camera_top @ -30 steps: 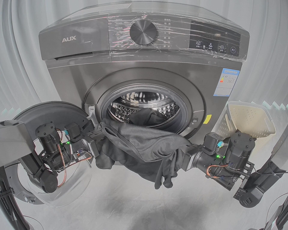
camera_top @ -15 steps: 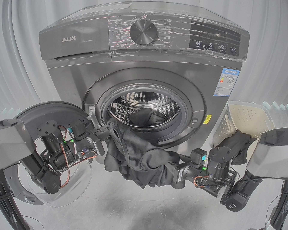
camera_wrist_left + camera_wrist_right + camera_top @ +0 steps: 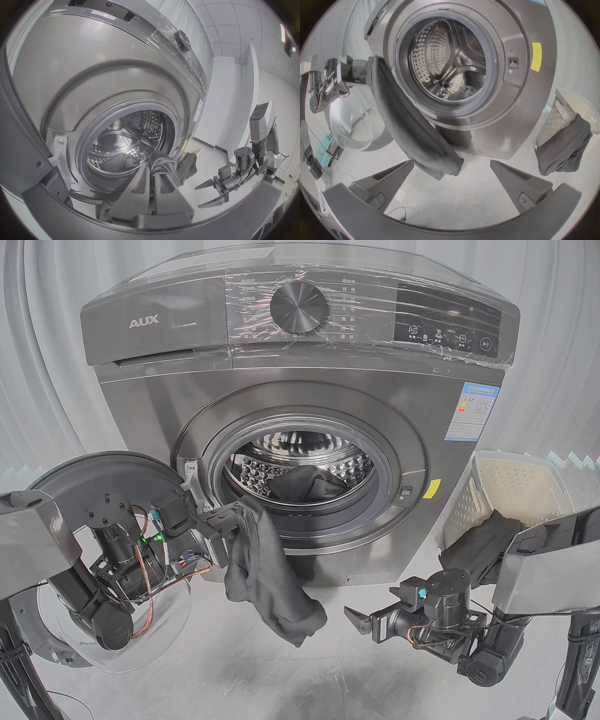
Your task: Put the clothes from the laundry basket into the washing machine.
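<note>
A dark grey garment (image 3: pixel 269 577) hangs from my left gripper (image 3: pixel 234 515), which is shut on its top edge just left of the washing machine's open port (image 3: pixel 306 465); the pinch also shows at the left gripper (image 3: pixel 153 165). The cloth's (image 3: pixel 409 125) lower end dangles in midair. My right gripper (image 3: pixel 356 618) stands open, low in front of the machine, with nothing between its fingers (image 3: pixel 512 178). One dark garment (image 3: pixel 306 482) lies inside the drum. Another dark garment (image 3: pixel 481 546) drapes over the rim of the cream laundry basket (image 3: pixel 525 490) on the right.
The round door (image 3: pixel 106 490) stands swung open to the left, behind my left arm. Grey floor (image 3: pixel 300 671) lies open before the machine. Curtains hang on both sides behind the washer.
My right gripper has let go of the garment, opened and dropped lower and back. The cloth now hangs from the left gripper alone, which edged toward the port.
</note>
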Robot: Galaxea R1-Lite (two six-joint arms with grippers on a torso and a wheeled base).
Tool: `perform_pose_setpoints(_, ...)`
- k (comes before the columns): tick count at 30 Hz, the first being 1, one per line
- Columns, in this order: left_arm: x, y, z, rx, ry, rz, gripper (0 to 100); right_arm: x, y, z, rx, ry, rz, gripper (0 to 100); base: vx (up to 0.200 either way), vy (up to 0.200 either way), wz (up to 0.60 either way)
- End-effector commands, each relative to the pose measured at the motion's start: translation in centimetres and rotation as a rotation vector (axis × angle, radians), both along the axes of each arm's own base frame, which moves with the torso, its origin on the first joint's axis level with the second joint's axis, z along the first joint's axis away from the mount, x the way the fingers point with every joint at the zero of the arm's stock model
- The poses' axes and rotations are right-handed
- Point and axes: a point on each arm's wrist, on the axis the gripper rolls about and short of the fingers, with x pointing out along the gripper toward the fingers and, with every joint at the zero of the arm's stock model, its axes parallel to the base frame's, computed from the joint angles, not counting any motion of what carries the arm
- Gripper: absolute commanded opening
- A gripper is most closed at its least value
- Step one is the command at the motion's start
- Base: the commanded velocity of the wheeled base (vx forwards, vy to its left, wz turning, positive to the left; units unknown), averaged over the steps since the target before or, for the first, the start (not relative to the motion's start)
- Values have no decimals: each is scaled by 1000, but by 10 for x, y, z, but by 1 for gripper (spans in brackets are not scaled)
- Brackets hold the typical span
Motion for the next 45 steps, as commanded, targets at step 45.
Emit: perform_pose_setpoints(45,17,-12,1,-38,-21,107,0,33,127,-12,141,-166,293,100,0,0,0)
